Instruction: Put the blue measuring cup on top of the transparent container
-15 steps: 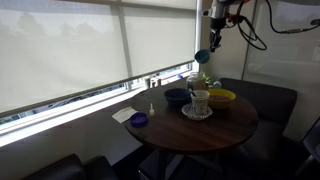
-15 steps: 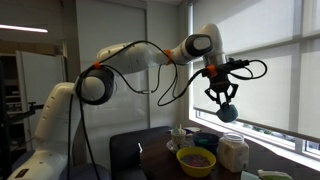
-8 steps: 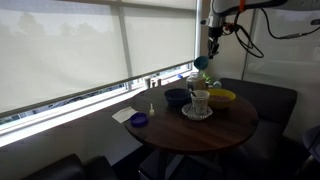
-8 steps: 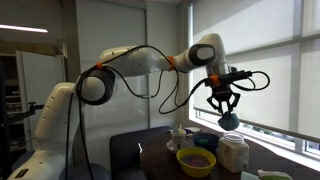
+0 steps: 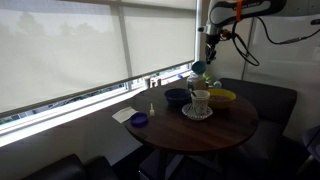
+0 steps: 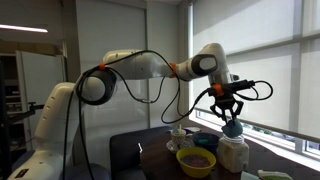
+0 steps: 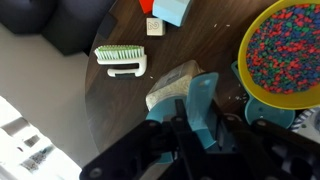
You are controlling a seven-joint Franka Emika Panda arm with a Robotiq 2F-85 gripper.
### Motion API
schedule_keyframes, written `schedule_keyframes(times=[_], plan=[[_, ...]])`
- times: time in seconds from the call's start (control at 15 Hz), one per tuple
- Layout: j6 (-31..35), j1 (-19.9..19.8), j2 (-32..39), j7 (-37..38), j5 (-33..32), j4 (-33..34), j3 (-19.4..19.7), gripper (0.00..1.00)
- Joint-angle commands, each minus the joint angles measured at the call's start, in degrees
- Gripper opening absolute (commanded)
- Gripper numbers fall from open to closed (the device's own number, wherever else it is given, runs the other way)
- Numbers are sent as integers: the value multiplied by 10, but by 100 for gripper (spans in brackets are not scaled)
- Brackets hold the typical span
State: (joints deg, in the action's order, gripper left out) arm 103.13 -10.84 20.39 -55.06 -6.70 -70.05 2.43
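My gripper (image 6: pixel 231 113) is shut on the blue measuring cup (image 6: pixel 232 128) and holds it right over the transparent container (image 6: pixel 233 152), at or just above its top; I cannot tell if they touch. In an exterior view the gripper (image 5: pixel 206 55) holds the cup (image 5: pixel 198 67) above the container (image 5: pixel 197 80) at the table's far edge. In the wrist view the cup's teal handle (image 7: pixel 201 98) runs between the fingers (image 7: pixel 196 128), and the container's pale top (image 7: pixel 172 88) shows just beyond it.
On the round dark table (image 5: pixel 200 130) stand a dark blue bowl (image 5: pixel 176 96), a white cup on a saucer (image 5: pixel 199 103), a yellow bowl of coloured beads (image 7: pixel 290 50), a purple dish (image 5: pixel 139 120) and a white napkin (image 5: pixel 124 114). A green-and-white brush (image 7: pixel 122 60) lies nearby.
The gripper has come down with the blue cup, from well above the table to just over the transparent container.
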Motion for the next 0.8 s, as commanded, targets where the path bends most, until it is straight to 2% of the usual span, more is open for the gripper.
schedule_keyframes(times=[0.0,0.2,0.33,0.47,0.73], plan=[[20,5,-15,-3,-27,-32,4,6],[16,5,-15,1,-25,-37,3,6],[14,5,-16,4,-21,-36,2,52],[14,6,-17,5,-18,-37,0,55],[17,11,-26,6,-14,-32,-5,82]])
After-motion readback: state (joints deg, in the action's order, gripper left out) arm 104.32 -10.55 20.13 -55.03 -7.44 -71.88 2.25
